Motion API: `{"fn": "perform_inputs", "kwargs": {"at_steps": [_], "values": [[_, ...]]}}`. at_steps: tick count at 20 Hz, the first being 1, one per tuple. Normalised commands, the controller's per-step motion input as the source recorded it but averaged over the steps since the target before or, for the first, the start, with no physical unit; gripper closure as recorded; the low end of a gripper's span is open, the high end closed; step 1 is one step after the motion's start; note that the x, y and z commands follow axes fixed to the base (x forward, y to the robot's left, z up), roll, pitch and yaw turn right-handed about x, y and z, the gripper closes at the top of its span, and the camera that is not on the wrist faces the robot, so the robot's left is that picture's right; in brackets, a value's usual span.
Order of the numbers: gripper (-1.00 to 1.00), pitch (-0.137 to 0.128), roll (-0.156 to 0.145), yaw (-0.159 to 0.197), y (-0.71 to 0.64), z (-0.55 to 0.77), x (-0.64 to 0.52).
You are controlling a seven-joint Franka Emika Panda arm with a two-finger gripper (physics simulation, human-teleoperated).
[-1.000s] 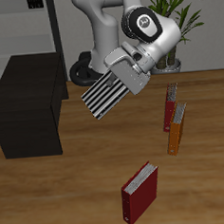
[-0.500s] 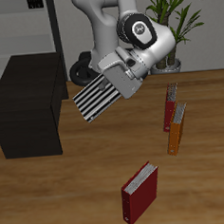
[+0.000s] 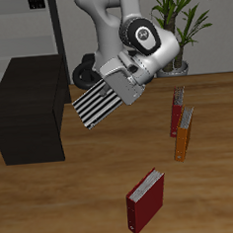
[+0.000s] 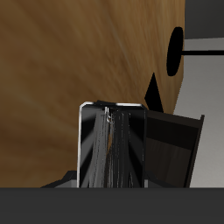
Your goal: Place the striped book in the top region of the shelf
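My gripper is shut on the striped book, a thin book with a black-and-white striped cover, held tilted in the air above the wooden table. The black boxy shelf stands beside it, and the book's lower end is close to the shelf's side, apart from it. In the wrist view the striped book fills the space between my fingers, and part of the shelf shows beyond it.
A dark red book stands upright near the table's front edge. An orange book and another red book stand upright farther back beside a potted plant. A pale thin-framed rack stands behind the shelf.
My gripper has carried the striped book sideways toward the shelf over the last second, with only a small further shift in the last half second.
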Motion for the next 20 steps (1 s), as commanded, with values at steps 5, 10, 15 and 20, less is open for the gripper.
{"fn": "perform_inputs", "kwargs": {"at_steps": [5,10,15,20], "values": [[1.0,0.002,-0.03,-0.002,-0.18,-0.01,0.03],[1.0,0.025,-0.068,0.008,-0.23,-0.11,0.11],[1.0,-0.014,-0.05,0.006,-0.11,-0.05,0.06],[1.0,0.025,-0.032,-0.011,-0.18,0.01,0.0]]}}
